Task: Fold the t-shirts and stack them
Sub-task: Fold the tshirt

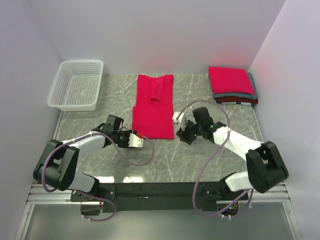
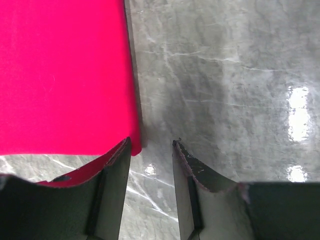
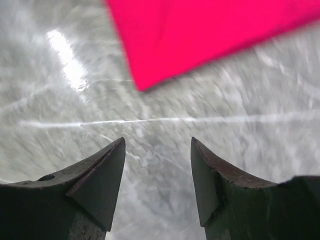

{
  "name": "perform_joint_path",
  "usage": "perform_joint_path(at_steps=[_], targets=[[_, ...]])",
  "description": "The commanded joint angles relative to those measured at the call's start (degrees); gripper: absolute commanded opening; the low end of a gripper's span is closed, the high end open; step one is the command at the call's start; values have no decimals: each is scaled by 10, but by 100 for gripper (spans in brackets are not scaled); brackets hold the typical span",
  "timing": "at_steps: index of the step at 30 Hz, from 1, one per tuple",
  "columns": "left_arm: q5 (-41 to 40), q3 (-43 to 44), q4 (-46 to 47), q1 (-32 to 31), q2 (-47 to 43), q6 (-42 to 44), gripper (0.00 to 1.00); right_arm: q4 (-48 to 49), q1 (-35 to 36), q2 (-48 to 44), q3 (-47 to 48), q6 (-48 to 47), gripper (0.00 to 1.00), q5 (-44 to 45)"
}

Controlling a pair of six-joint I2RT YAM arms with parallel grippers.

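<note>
Step in hand: crosswise fold of crimson t-shirt (image 1: 153, 107), frame centre on tabletop (image 1: 170, 161). Left pincer (image 2: 151, 142), right pincer (image 3: 157, 142): parted, empty, beside lower hem corners. Next, likely: grip both corners, carry upward toward collar.

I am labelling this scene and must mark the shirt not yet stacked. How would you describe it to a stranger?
On the grey marble table, look at the middle, between the white basket at far left and the pile of folded shirts at far right. One bright red t-shirt lies there alone. Unlike the piled shirts, it is a long narrow strip, flat on the table.
</note>
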Motion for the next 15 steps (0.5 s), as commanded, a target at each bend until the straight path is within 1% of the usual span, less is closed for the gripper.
perform_joint_path(at_steps=[1,2,4,6,7,10,15], targets=[[17,-18,34,-3,-26,38,45,146,42,-50,-72,-195,62,20],[25,-19,41,-3,-29,39,45,177,53,-58,-85,-221,62,13],[30,-19,43,-3,-32,45,45,220,86,-57,-113,-239,62,18],[31,-13,29,-4,-23,57,45,225,101,-41,-113,-254,62,30],[30,-11,24,-3,-17,66,45,231,114,-18,-109,-258,62,48],[20,-5,17,-3,-3,73,45,247,116,20,-104,-281,61,67],[12,-8,27,-3,9,78,44,225,116,44,-87,-314,57,75]])
